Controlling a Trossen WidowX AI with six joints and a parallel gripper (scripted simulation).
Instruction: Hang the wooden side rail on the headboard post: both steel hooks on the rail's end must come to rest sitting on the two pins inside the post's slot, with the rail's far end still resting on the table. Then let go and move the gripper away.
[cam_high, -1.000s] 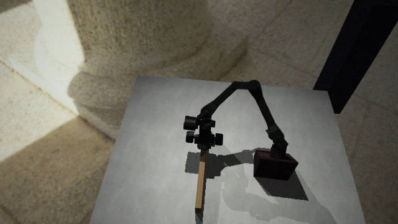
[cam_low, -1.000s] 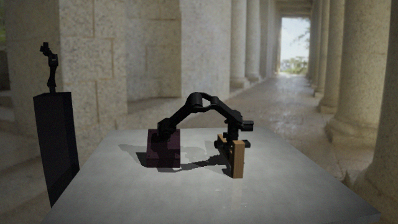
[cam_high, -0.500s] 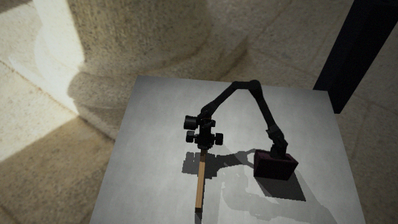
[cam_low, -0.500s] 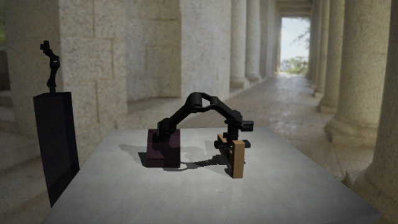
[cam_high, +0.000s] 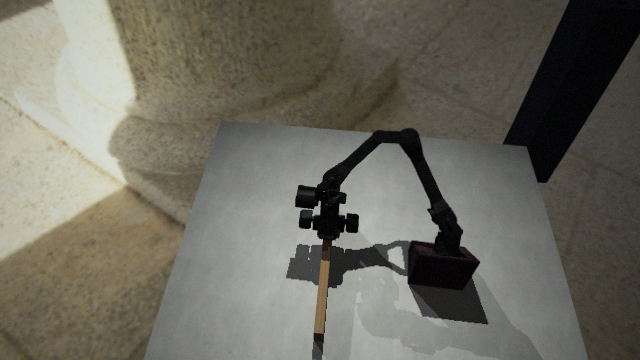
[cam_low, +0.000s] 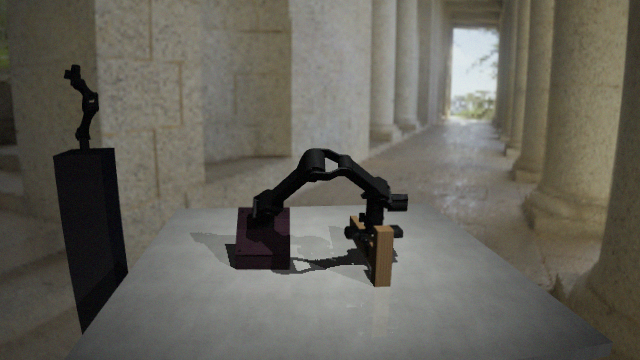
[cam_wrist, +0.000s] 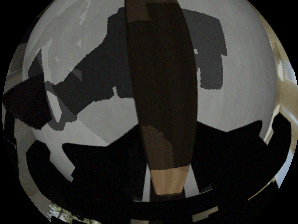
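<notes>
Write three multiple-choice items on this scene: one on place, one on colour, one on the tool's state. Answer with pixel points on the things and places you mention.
1. Where does the working arm's foot stand?
A) on the bare floor
B) on a box on the table
C) on the rail

2. What colour is that box?
A) dark purple
B) yellow
C) white

3. What is the tool doing?
A) standing wide open
B) shut on nothing
C) gripping the wooden rail

1: B, the foot meets the top of the box (cam_high: 434, 272) (cam_low: 254, 262).
2: A, its sides look dark purple.
3: C, the tool (cam_high: 328, 235) straddles the wooden rail (cam_high: 322, 295) (cam_low: 383, 257) (cam_wrist: 165, 90).
</notes>
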